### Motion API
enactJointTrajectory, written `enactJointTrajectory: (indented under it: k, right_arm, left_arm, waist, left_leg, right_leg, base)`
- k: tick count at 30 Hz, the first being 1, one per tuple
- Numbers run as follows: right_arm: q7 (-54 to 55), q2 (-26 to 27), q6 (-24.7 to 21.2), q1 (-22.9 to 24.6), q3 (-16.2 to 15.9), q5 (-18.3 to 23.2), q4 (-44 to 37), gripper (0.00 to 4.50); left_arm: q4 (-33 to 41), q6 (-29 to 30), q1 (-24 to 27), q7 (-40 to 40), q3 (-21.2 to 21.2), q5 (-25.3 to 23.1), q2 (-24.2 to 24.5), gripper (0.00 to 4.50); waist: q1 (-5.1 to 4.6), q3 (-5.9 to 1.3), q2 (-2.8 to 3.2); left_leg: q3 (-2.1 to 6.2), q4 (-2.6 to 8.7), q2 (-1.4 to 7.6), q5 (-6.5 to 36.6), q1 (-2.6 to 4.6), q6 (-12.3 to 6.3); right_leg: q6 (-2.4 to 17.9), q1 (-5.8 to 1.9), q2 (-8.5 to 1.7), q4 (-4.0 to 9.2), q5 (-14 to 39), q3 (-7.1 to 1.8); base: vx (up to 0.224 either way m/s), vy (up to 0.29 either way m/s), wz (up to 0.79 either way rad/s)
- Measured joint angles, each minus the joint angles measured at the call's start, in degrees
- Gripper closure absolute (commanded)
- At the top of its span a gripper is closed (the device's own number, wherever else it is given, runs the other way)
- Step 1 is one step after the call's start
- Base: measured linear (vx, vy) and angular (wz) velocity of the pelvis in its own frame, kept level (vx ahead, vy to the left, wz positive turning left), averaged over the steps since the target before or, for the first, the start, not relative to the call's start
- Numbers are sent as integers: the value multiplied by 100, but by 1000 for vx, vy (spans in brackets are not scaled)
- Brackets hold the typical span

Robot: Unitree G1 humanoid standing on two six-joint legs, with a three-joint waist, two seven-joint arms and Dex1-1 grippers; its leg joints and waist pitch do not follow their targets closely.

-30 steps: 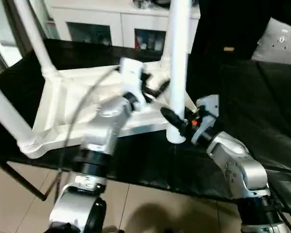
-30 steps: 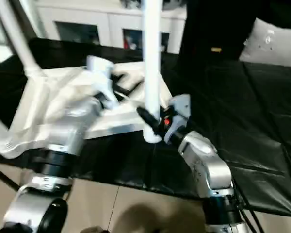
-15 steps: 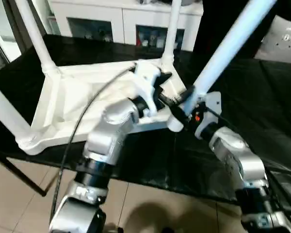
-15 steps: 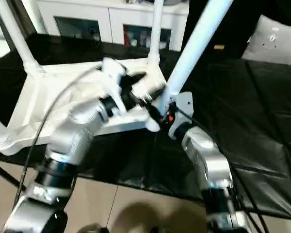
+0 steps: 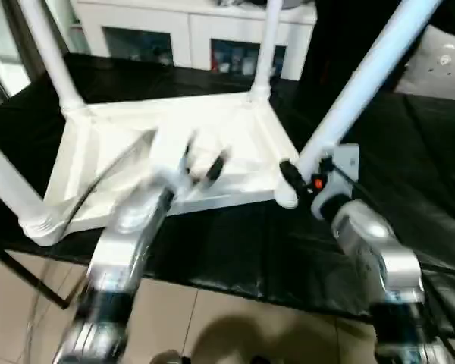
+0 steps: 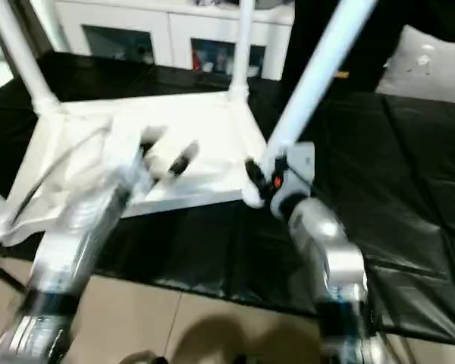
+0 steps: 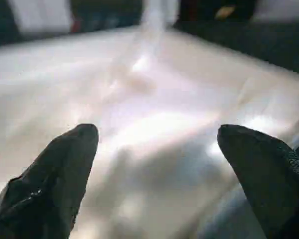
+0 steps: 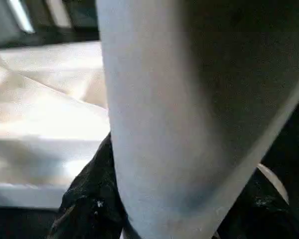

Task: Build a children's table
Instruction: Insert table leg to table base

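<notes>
Here, the right tool (image 5: pixel 290 186) pinches the fourth leg (image 5: pixel 364 80); left tool (image 5: pixel 201 163) spread; next, seat it in the tabletop's (image 5: pixel 114 152) near-corner socket.

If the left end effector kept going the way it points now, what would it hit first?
Most likely the ribbed underside of the upturned table top: the open left end effector points across it, with white plastic between its fingers in the wrist view. Depth is unclear.
</notes>
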State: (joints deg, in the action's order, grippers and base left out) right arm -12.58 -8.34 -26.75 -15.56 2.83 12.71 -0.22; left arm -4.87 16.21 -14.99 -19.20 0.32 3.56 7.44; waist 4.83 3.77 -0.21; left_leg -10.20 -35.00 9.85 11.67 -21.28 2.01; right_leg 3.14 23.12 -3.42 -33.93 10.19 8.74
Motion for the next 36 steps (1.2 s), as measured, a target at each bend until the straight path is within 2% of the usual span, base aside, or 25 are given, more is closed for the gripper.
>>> enactJointTrajectory:
  k: [3, 6, 15, 18, 20, 21, 22, 23, 24, 25, 26, 27, 28, 29, 30, 31, 32, 33, 34, 35, 36]
  right_arm:
    - [94, 2, 26, 170, -30, -110, -89, 263]
    - [66, 25, -39, 210, -78, -59, -288, 263]
    - [215, 35, 358, 377, -102, -240, -378, 263]
    - [214, 34, 358, 378, -119, -262, -377, 263]
    - [216, 39, 357, 378, -175, -278, -379, 263]
    - [216, 51, 358, 380, -231, -318, -392, 263]
    - [217, 55, 360, 405, -244, -331, -417, 263]
    - [220, 53, 362, 409, -251, -346, -422, 263]
    - [221, 39, 367, 430, -274, -367, -429, 263]
    - [222, 6, 369, 485, -270, -384, -431, 263]
    - [226, -53, 367, 611, -265, -422, -423, 263]
    - [227, -84, 367, 675, -254, -442, -428, 263]
    - [233, -81, 356, 702, -242, -453, -425, 263]
    - [247, -90, 325, 702, -234, -460, -427, 263]
    - [277, -76, 299, 699, -243, -460, -442, 263]
    - [292, -46, 292, 697, -240, -455, -445, 263]
    - [325, -19, 273, 697, -236, -447, -445, 263]
    - [338, -25, 256, 697, -212, -442, -445, 263]
    - [337, -42, 256, 695, -187, -440, -446, 263]
    - [336, -56, 257, 695, -171, -440, -447, 263]
    - [337, -61, 257, 696, -150, -440, -451, 263]
  left_arm:
    - [408, 1, 185, 303, 190, 15, -210, 0]
    - [752, -129, 329, 377, 204, 24, -199, 0]
    - [743, -141, 453, 449, 111, -9, -194, 0]
    - [742, -135, 447, 486, 93, -99, -153, 0]
    - [743, -135, 445, 504, 92, -114, -113, 0]
    - [744, -126, 443, 506, 113, -98, -107, 0]
    - [744, -118, 439, 520, 136, -95, -113, 0]
    - [745, -114, 424, 534, 143, -90, -117, 0]
    - [732, -103, 416, 549, 138, -87, -125, 0]
    - [710, -99, 400, 548, 112, -89, -149, 0]
    - [670, -96, 395, 539, 0, -86, -208, 0]
    - [634, -102, 350, 529, -61, -65, -257, 0]
    - [613, -110, 290, 516, -75, -35, -283, 0]
    - [610, -124, 289, 512, -64, -1, -300, 0]
    - [578, -113, 299, 517, -60, 7, -301, 0]
    - [571, -113, 298, 525, -55, 2, -294, 0]
    - [568, -118, 297, 545, -51, -9, -282, 0]
    - [568, -122, 292, 564, -68, -54, -278, 0]
    - [568, -126, 292, 575, -109, -119, -256, 0]
    - [567, -127, 289, 579, -145, -167, -217, 0]
    - [569, -134, 243, 581, -160, -215, -174, 0]
  waist:
    - [18, 1, -4]
    - [-12, 0, -4]
    - [-77, -10, -19]
    - [-148, -18, 2]
    - [-210, -29, 31]
    - [-276, -42, 11]
    - [-303, -61, -17]
    - [-305, -88, -58]
    - [-300, -117, -89]
    - [-256, -116, -91]
    - [-178, -114, -96]
    - [-182, -121, -50]
    - [-174, -111, -30]
    - [-160, -104, -2]
    - [-117, -95, 21]
    - [-89, -88, 31]
    - [-56, -78, 12]
    - [8, -58, -20]
    - [42, -54, -22]
    - [41, -49, -29]
    - [-29, -70, 38]
  left_leg:
    - [-1, -3, -1, 8, 17, 20]
    - [-1, -1, -1, 16, 41, 37]
    - [2, -1, -2, 17, 25, 37]
    - [25, 6, 18, 17, 19, 37]
    - [64, 5, 87, 5, 37, 24]
    - [84, 0, 113, -1, 46, 47]
    - [103, -10, 111, -10, 45, 68]
    - [99, -31, 115, -13, 21, 70]
    - [80, -176, 78, 13, -108, -138]
    - [111, -294, 62, 100, -172, -442]
    - [157, -389, -58, 162, -162, -595]
    - [186, -326, -179, 137, -148, -546]
    - [238, -270, -235, 173, -136, -503]
    - [231, -256, -180, 173, -107, -431]
    - [178, -202, -141, 159, -46, -372]
    - [140, -162, -121, 143, 38, -305]
    - [93, -147, -128, 175, 69, -236]
    - [57, -199, -174, 239, 140, -209]
    - [79, -251, -218, 277, 183, -261]
    - [192, -236, -273, 299, 210, -296]
    - [283, -215, -311, 267, 215, -74]
  right_leg:
    - [3, -17, 0, 3, -7, -1]
    - [0, -39, 0, 3, -10, 0]
    - [-15, -42, 1, 32, -19, 0]
    - [-19, -54, 25, 70, -32, 18]
    - [-24, -87, 81, 66, -34, 34]
    - [-29, 4, 98, -242, 114, -81]
    - [14, 28, 62, -437, 200, -256]
    - [-45, 46, 20, -458, 376, -383]
    - [-15, 77, 65, -522, 387, -382]
    - [2, 77, 82, -519, 385, -379]
    - [38, 61, 101, -498, 361, -377]
    - [-36, 54, 142, -476, 344, -342]
    - [-40, 52, 197, -456, 324, -347]
    - [-36, 32, 275, -389, 298, -376]
    - [-76, 5, 361, -312, 246, -480]
    - [-78, 6, 424, -299, 243, -604]
    - [-88, 7, 440, -309, 234, -706]
    - [-97, 4, 478, -325, 220, -898]
    - [-101, 2, 523, -323, 218, -1047]
    - [-106, -10, 533, -314, 211, -1104]
    - [-132, -8, 491, -308, 194, -1077]
  base:
    - [0, 0, 0]
    - [0, 0, 0]
    - [0, 0, 0]
    - [0, 0, 0]
    - [10, -25, 1]
    - [23, -85, 6]
    - [23, -85, 6]
    - [21, -132, 6]
    - [8, -158, 1]
    - [8, -158, 1]
    - [-23, -159, -8]
    - [-49, -131, -7]
    - [-49, -131, -7]
    - [-71, -83, -8]
    - [-79, -33, -35]
    - [-79, -33, -35]
    - [-63, 29, -53]
    - [-53, 77, -55]
    - [-53, 77, -55]
    - [-30, 127, -55]
    - [-36, 174, -29]
